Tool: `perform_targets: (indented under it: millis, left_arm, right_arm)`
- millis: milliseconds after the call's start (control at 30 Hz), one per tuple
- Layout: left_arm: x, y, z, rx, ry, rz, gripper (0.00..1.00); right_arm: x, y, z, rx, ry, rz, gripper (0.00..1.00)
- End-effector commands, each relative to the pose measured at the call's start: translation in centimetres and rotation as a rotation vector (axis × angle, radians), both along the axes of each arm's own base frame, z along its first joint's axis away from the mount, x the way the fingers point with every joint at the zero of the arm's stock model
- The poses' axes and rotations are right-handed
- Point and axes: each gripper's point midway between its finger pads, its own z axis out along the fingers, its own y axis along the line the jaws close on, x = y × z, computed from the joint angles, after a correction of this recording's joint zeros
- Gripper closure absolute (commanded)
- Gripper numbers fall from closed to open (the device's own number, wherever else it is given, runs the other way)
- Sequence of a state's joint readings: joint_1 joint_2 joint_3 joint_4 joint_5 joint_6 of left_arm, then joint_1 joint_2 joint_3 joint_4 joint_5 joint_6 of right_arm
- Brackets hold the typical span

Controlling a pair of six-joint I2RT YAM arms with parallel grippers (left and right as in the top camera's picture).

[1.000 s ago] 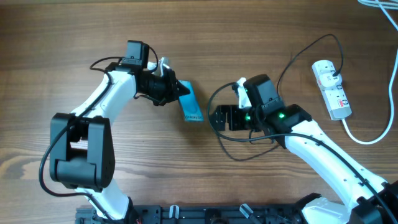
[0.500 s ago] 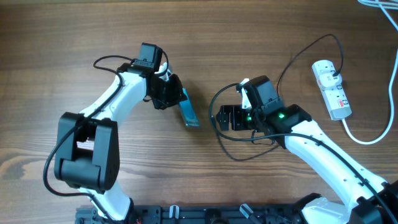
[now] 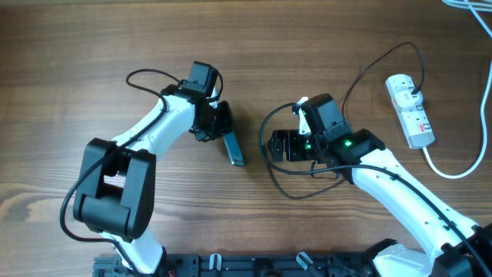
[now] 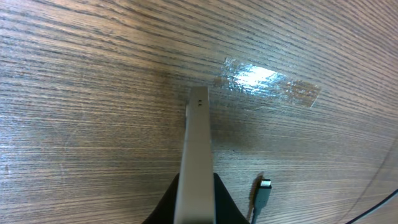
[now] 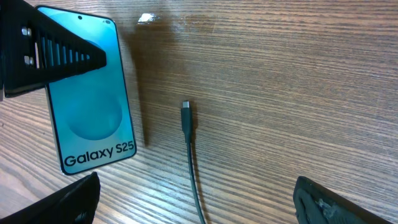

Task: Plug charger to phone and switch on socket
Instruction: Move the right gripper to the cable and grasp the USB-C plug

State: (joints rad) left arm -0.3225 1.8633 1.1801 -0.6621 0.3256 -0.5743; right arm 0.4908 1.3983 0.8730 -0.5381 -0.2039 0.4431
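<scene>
– Holding anything at the moment?
– Yes. My left gripper (image 3: 221,127) is clamped tight on the phone (image 3: 235,148), turned up on its edge low over the table (image 3: 77,46); I cannot tell whether it touches the wood. My right gripper (image 3: 275,146) is spread wide with nothing in it, above the charger (image 5: 193,171), whose connector tip (image 5: 186,116) lies flat near the phone, apart from it.
– How will those two handle?
– The phone is stiff, smooth glass, so I judge it slippery and apt to twist in a pinch. The cable looks thin, light and limp, and would flop if I held it far back. I would take it just behind the connector tip, on the rigid part.
– And the socket (image 3: 410,110)?
– Well apart, at my far right.
</scene>
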Motion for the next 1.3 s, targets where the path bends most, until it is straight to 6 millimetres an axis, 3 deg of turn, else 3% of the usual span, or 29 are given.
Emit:
perform_targets:
  millis: [0, 433, 500, 533, 567, 600, 767, 833, 900, 967, 1033, 1100, 1133, 1200, 1267]
  left_arm:
    - [0.1, 0.0, 0.8, -0.006, -0.016, 0.008, 0.96]
    - [0.7, -0.2, 0.9, -0.013, -0.044, 0.010, 0.96]
    - [0.5, 0.0, 0.9, -0.008, -0.031, 0.013, 0.96]
    - [0.5, 0.2, 0.8, -0.006, -0.027, 0.018, 0.96]
    - [0.6, 0.7, 0.8, -0.005, -0.023, 0.030, 0.96]
    - [0.8, 1.5, 0.8, -0.007, -0.007, 0.080, 0.96]
    - [1.5, 2.8, 0.8, -0.017, -0.001, 0.141, 0.96]
    - [1.5, 2.9, 0.8, -0.016, 0.000, 0.140, 0.96]
    - [1.6, 3.1, 0.7, -0.001, -0.005, 0.142, 0.96]
    - [1.8, 3.7, 0.7, 0.016, -0.012, 0.155, 0.96]
    - [2.0, 4.2, 0.7, 0.015, -0.012, 0.169, 0.96]
    - [2.1, 4.6, 0.7, 0.015, -0.010, 0.179, 0.96]
    - [2.0, 4.6, 0.6, 0.016, -0.009, 0.179, 0.96]
    - [1.9, 4.6, 0.6, 0.018, -0.003, 0.179, 0.96]
    - [1.9, 4.6, 0.6, 0.018, -0.005, 0.179, 0.96]
  right_arm:
    - [0.3, -0.2, 0.3, -0.011, -0.025, 0.003, 0.00]
    - [0.3, -0.2, 0.3, -0.010, -0.027, 0.003, 0.00]
    - [1.3, 0.3, 1.0, 0.011, -0.082, 0.010, 0.03]
    - [2.3, 0.8, 1.7, 0.033, -0.129, 0.008, 0.42]
    - [3.1, 1.2, 2.4, 0.056, -0.169, 0.001, 0.43]
    - [3.1, 1.4, 2.6, 0.089, -0.147, -0.036, 0.00]
    - [0.5, 1.8, 1.3, 0.064, -0.075, 0.090, 0.01]
    - [-0.4, 2.2, 0.7, 0.020, -0.104, 0.194, 0.19]
    - [-0.6, 2.4, 0.7, -0.007, -0.108, 0.189, 0.43]
    - [-0.4, 2.6, 1.7, -0.004, -0.095, 0.179, 0.77]
    - [0.6, 2.5, 4.0, -0.044, -0.105, 0.173, 0.90]
    - [1.3, 2.9, 6.0, -0.068, -0.116, 0.219, 0.89]
    - [1.4, 3.0, 6.1, -0.084, -0.104, 0.236, 0.86]
    - [1.0, 2.9, 4.7, -0.124, -0.060, 0.264, 0.78]
    - [0.5, 3.4, 1.3, -0.194, 0.010, 0.325, 0.68]
